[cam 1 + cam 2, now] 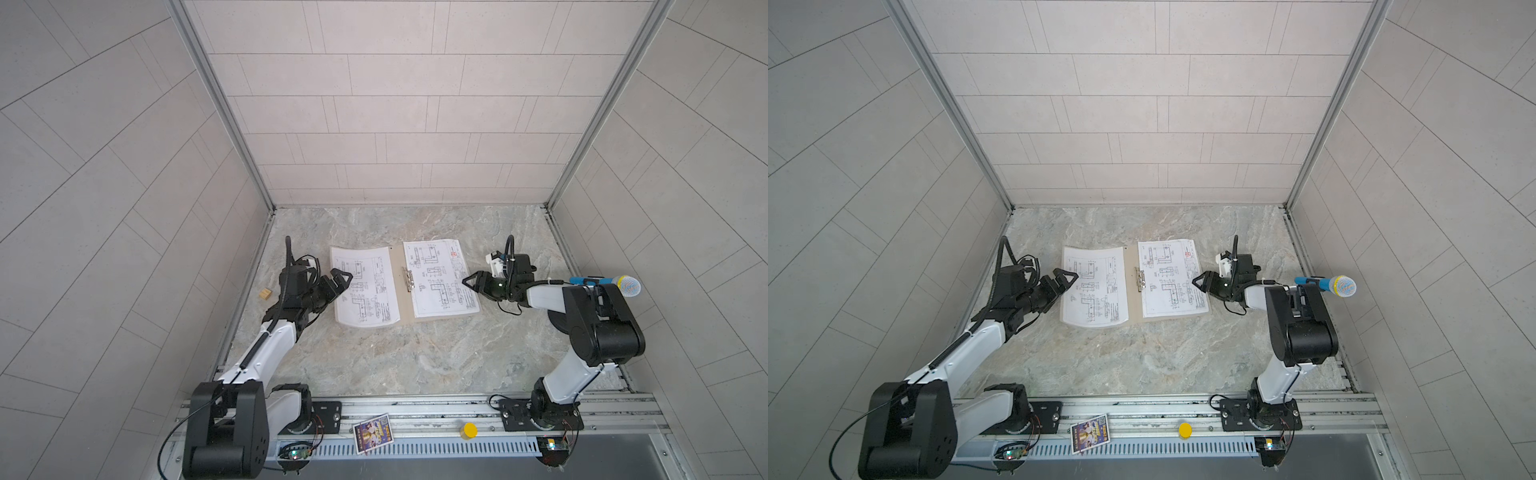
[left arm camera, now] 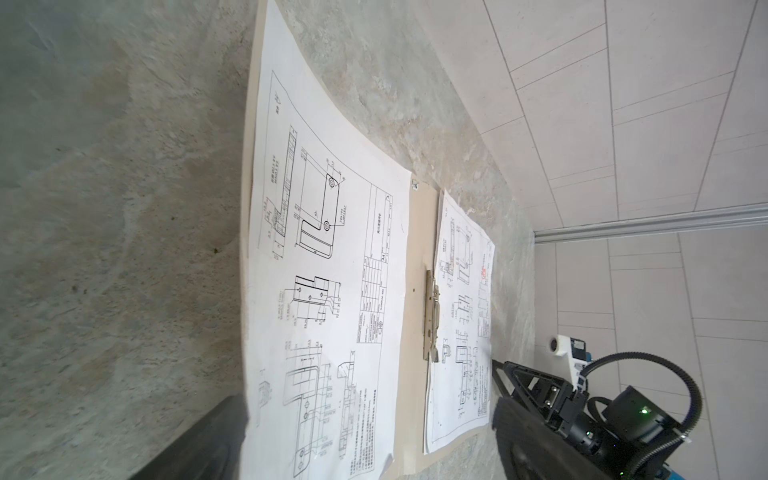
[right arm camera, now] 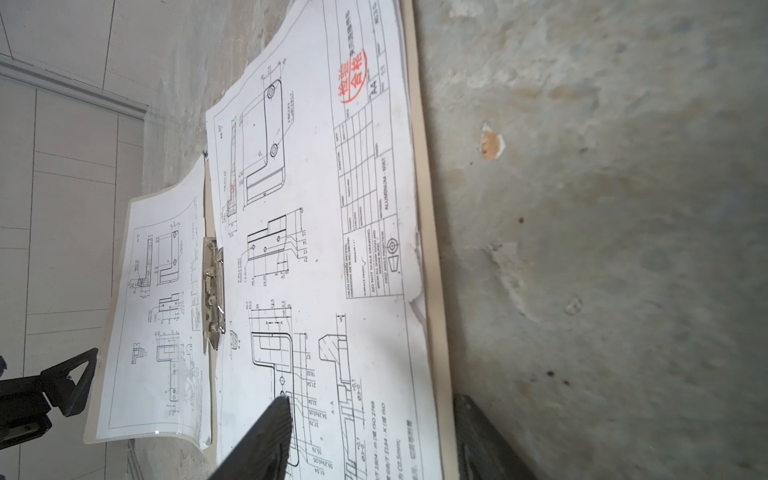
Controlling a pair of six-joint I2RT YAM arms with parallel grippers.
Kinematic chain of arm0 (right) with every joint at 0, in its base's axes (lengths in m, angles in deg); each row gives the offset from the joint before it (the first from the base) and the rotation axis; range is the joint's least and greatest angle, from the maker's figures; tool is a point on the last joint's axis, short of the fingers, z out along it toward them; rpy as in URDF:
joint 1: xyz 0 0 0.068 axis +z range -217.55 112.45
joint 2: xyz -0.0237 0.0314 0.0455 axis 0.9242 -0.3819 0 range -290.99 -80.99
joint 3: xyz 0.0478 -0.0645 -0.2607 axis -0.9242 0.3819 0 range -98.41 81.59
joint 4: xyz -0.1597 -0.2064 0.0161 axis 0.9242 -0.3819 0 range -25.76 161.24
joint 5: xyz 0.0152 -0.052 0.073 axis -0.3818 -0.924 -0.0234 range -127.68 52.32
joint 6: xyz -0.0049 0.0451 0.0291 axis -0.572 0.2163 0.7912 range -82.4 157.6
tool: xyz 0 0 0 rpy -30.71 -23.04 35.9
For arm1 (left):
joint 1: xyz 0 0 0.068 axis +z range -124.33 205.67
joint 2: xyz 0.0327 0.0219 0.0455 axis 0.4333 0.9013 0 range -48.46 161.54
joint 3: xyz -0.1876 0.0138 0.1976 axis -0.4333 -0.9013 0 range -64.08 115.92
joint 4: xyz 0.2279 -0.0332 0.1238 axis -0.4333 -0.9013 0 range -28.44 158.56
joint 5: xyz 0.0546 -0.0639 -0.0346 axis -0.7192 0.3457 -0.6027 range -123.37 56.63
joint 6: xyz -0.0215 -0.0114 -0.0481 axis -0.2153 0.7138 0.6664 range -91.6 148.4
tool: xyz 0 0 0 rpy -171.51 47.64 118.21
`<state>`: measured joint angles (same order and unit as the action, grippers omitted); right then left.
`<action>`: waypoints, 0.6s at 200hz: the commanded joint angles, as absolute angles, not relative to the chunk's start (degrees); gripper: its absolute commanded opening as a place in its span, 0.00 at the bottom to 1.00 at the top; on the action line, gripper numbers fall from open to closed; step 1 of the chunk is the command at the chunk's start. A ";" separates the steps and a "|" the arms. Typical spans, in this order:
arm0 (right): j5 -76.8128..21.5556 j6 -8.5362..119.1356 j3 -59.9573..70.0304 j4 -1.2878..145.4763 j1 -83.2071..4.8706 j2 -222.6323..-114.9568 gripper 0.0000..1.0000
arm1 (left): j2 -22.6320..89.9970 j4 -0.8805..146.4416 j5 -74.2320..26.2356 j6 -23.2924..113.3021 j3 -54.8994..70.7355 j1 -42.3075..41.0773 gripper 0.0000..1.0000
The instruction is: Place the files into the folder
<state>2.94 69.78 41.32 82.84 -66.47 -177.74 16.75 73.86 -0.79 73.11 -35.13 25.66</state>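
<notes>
So the tan folder (image 1: 404, 305) is lying open on the marble table (image 1: 374, 361), and it looks like the robot's at the tidy-up bit. One drawing sheet (image 1: 363, 286) sits on the left flap. The stamped sheet (image 1: 440, 278) (red stamp (image 3: 353, 77), with what look like more edges layered under it) sits on the right half, beside the metal clip (image 1: 409, 280) on the spine. The left gripper (image 1: 343, 279) is spread as wide as it goes and empty, right at the outer edge of the drawing sheet, roughly halfway along. The right gripper (image 1: 471, 284) is about half open with nothing clamped. In its wrist view one of its fingers (image 3: 266, 436) hangs over the stamped sheet, while the other is out past the folder's outer edge, over bare marble. Best guess for doing this well: the left arm should get a jaw under flap and paper together, not the paper alone, since that sheet's near corner curls off the flap and would probably slide. The right one could press its stack down so nothing shifts as the flap swings over.
</notes>
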 commanded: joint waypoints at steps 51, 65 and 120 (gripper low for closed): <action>2.65 70.87 43.57 74.76 -64.91 -180.43 0.62 | 18.67 81.57 6.54 78.67 -36.66 24.55 1.00; 2.67 70.91 43.62 74.91 -64.87 -180.40 0.62 | 18.49 81.98 6.54 79.07 -36.75 24.62 1.00; 2.74 71.01 43.71 75.11 -64.86 -180.94 0.62 | 19.07 88.83 5.18 83.26 -36.85 21.30 1.00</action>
